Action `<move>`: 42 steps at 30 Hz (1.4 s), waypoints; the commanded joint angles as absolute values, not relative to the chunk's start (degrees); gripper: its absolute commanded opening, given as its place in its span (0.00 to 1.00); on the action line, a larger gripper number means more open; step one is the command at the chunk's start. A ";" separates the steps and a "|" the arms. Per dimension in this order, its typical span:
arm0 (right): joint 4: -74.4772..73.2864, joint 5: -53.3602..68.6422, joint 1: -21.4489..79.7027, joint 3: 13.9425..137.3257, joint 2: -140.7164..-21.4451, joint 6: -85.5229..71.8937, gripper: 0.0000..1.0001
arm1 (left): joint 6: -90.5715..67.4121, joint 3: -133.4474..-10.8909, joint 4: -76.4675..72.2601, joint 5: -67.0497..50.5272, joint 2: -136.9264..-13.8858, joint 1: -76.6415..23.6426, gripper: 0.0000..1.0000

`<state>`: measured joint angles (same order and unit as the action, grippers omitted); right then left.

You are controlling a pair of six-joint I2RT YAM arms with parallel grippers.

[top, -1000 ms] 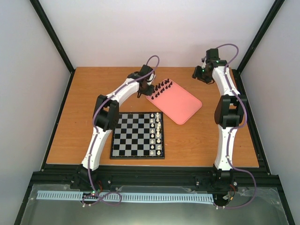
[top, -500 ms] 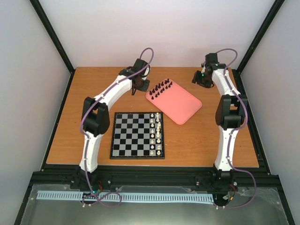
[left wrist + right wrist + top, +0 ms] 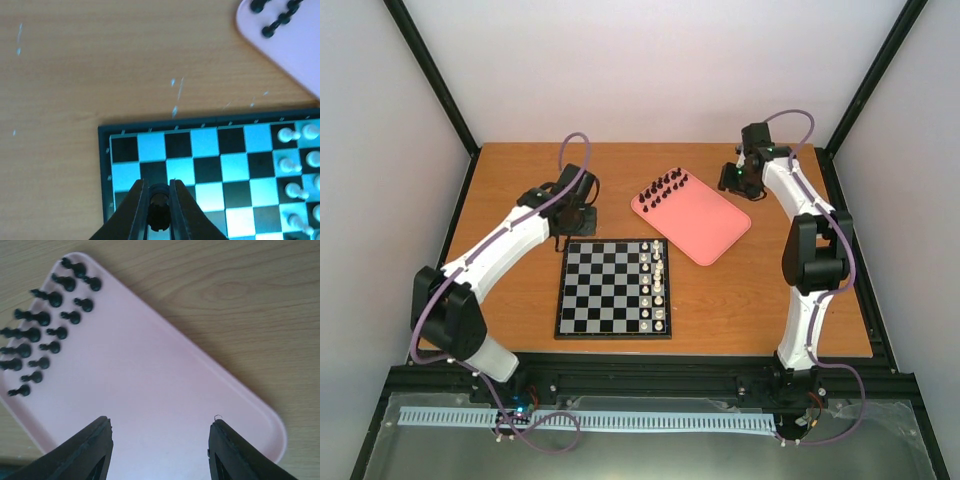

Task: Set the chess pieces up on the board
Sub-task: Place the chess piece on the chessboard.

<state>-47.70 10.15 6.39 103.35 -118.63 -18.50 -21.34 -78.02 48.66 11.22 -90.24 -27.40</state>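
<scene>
While no black man stands on the board (image 3: 595,290) yet, the job looks barely begun. At the left, the left gripper (image 3: 159,187) is clamped tight on one small black piece (image 3: 159,212), pinched upright between its fingers and hanging above the squares near the board's far-left corner; the piece is well clear of the squares. The board lies near the middle of the table (image 3: 500,190), and its two left files are bare. Along its right edge the white pieces (image 3: 658,285) stand in two full files, so that side appears finished. Past the board's far-right corner lies the pink tray (image 3: 715,235), set askew, and the other black pieces (image 3: 50,335) stand in two rows along its far-left edge, about fifteen of them by the wrist view. At the right, the right gripper (image 3: 159,422) hovers over the tray's far-right side with its jaws spread and nothing between them. By my reckoning one piece is on its way and nearly the whole black side awaits carrying across.
</scene>
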 commanded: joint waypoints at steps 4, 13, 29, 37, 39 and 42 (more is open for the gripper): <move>-45.31 8.06 8.61 99.09 -111.95 -18.67 0.62 | -32.67 -68.22 48.05 14.33 -82.84 -27.62 0.01; -45.33 7.42 8.70 96.53 -108.27 -18.11 0.62 | -36.78 -59.89 35.28 10.97 -82.88 -25.99 0.01; -45.93 8.38 8.71 97.80 -110.23 -17.80 0.62 | -37.45 -61.14 30.69 10.57 -91.98 -20.98 0.01; -46.14 8.56 8.77 98.11 -111.26 -17.58 0.62 | -37.17 -62.46 29.84 10.05 -95.49 -20.31 0.01; -46.14 8.45 8.70 97.93 -111.26 -17.53 0.62 | -37.17 -62.53 29.39 10.01 -95.94 -20.24 0.01; -46.14 8.48 8.70 97.93 -111.38 -17.49 0.62 | -37.22 -63.07 29.51 10.28 -96.66 -20.21 0.01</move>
